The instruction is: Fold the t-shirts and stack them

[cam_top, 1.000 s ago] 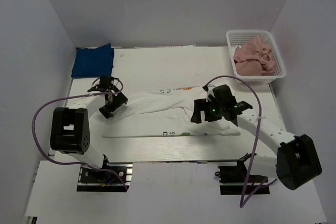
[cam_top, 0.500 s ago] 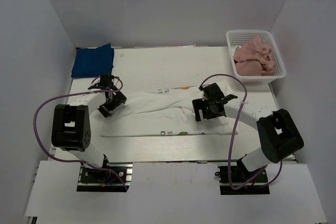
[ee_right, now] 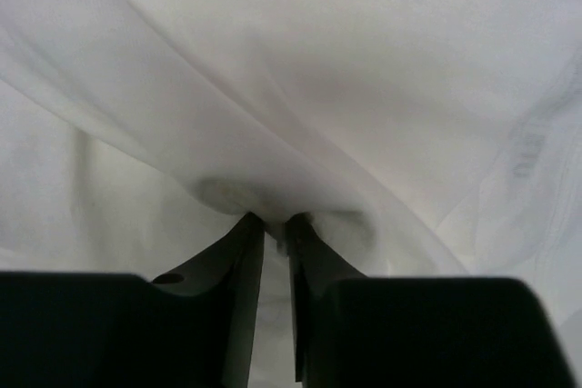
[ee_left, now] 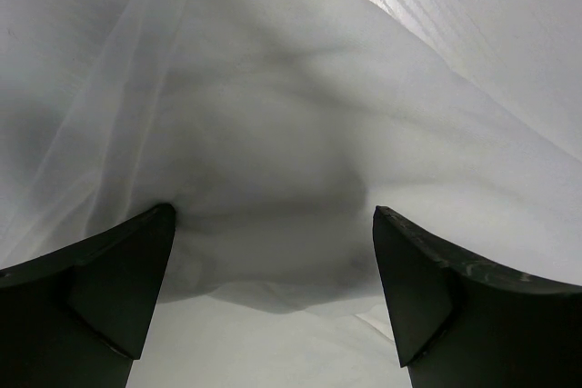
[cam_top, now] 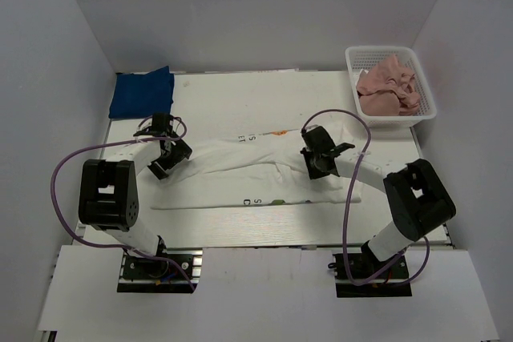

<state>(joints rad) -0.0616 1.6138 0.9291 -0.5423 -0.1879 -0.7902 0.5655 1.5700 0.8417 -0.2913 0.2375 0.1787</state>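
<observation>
The white t-shirt (cam_top: pixel 256 175) with print and lettering lies crumpled across the middle of the table. My left gripper (cam_top: pixel 165 158) stands open at the shirt's left end. In the left wrist view its fingers (ee_left: pixel 118 283) straddle a raised hump of white cloth (ee_left: pixel 273 152) without pinching it. My right gripper (cam_top: pixel 314 162) is at the shirt's right part. In the right wrist view it (ee_right: pixel 275 227) is shut on a thin fold of the white t-shirt (ee_right: pixel 300 106). The blue t-shirt (cam_top: pixel 143 92) lies folded at the back left. The pink t-shirt (cam_top: pixel 388 86) sits bunched in the basket.
A white mesh basket (cam_top: pixel 353 55) stands at the back right corner of the table. White walls close in the left, back and right sides. A purple cable (cam_top: pixel 353 118) loops above the right arm, another (cam_top: pixel 60 174) beside the left arm.
My right gripper has moved down onto the shirt and closed from open onto a fold of it. The left gripper has barely shifted and stays open.
</observation>
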